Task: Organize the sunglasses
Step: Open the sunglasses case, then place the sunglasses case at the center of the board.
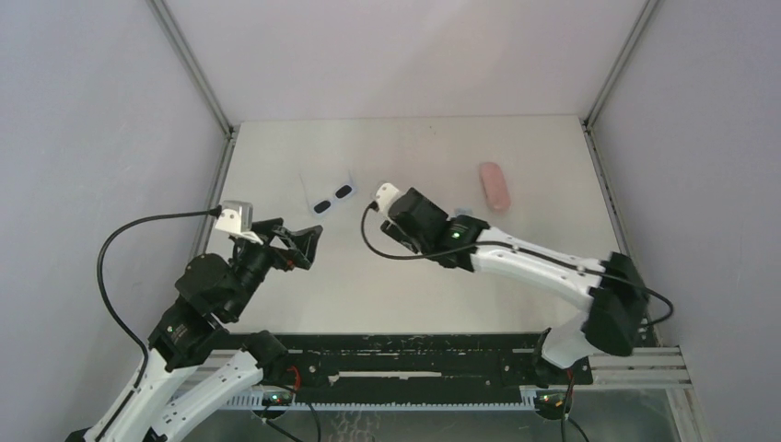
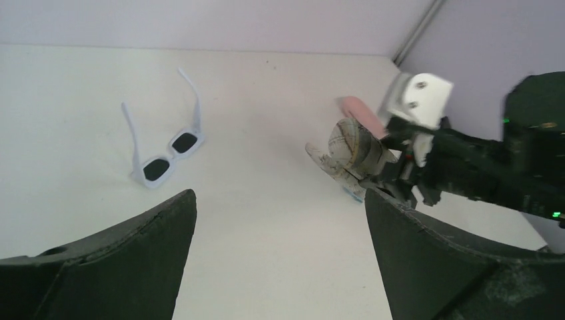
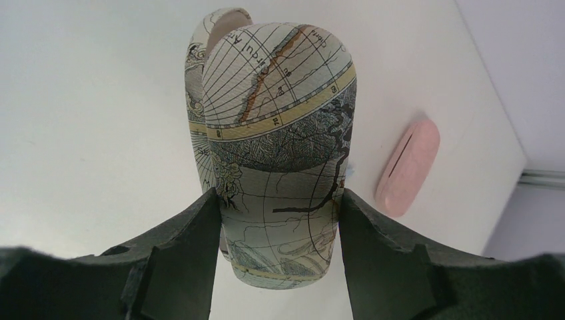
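The right gripper [image 3: 276, 197] is nearest, its two dark fingers [image 3: 180, 247] pinching a map-printed case [image 3: 280, 133] by its sides, with a flap showing behind the top edge. In the top view that arm reaches in from 4 o'clock to mid-table. The white-framed sunglasses [image 1: 333, 196] lie on the table [image 1: 460, 285] at the right gripper's 9 o'clock, near it but apart, arms unfolded. The left gripper [image 1: 308, 241] hangs with its claw spread wide and holding nothing, the sunglasses at its 1 o'clock. A pink oval case [image 1: 495, 186] rests at the right gripper's 2 o'clock, towards the far right corner.
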Action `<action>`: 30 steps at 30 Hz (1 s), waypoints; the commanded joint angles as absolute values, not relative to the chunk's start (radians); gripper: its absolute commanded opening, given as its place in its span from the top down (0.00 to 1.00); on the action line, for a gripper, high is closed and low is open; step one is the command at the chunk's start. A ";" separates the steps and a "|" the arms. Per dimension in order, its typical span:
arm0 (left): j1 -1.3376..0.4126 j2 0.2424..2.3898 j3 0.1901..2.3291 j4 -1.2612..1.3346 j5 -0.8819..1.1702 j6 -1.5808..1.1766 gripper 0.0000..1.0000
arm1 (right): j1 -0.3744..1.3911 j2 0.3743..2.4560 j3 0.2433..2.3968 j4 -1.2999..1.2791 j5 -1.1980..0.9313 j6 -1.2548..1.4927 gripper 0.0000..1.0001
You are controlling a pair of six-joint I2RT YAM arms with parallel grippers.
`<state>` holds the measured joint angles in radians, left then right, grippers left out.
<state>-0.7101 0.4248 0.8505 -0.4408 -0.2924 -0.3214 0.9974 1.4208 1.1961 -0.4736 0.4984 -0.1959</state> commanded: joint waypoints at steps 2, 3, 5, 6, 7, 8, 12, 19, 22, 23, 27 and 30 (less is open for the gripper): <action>-0.706 0.417 0.803 -0.509 -0.400 -0.314 0.00 | 1.006 1.674 1.392 -0.574 0.612 -0.292 0.96; -0.706 0.416 0.797 -0.513 -0.410 -0.318 0.00 | 1.009 1.723 1.411 -0.587 0.633 -0.299 0.96; -0.704 0.416 0.797 -0.520 -0.418 -0.325 0.00 | 1.015 1.799 1.427 -0.583 0.668 -0.318 0.95; -0.704 0.415 0.796 -0.520 -0.422 -0.325 0.00 | 1.017 1.828 1.427 -0.568 0.684 -0.327 0.95; -0.705 0.412 0.797 -0.521 -0.429 -0.326 0.00 | 1.017 1.853 1.427 -0.555 0.695 -0.335 0.95; -0.703 0.409 0.796 -0.522 -0.432 -0.326 0.00 | 1.017 1.872 1.427 -0.539 0.705 -0.340 0.93; -0.699 0.390 0.786 -0.522 -0.444 -0.335 0.00 | 1.017 1.931 1.427 -0.494 0.730 -0.353 0.86; -0.690 0.375 0.781 -0.527 -0.452 -0.337 0.00 | 1.019 2.000 1.416 -0.480 0.735 -0.364 0.67; -0.690 0.374 0.781 -0.530 -0.444 -0.336 0.00 | 1.021 2.012 1.413 -0.489 0.722 -0.357 0.53; -0.691 0.374 0.780 -0.530 -0.443 -0.336 0.00 | 1.020 2.011 1.410 -0.489 0.716 -0.354 0.48; -0.685 0.378 0.781 -0.526 -0.440 -0.334 0.00 | 1.022 2.001 1.388 -0.476 0.708 -0.352 0.32; -0.683 0.385 0.782 -0.527 -0.434 -0.334 0.00 | 1.026 1.991 1.380 -0.478 0.698 -0.342 0.20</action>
<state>-0.6914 0.3790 0.7971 -0.5430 -0.4385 -0.3290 1.0176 2.0087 1.3922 -0.5014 0.7136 -0.3557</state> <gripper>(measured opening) 0.996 0.748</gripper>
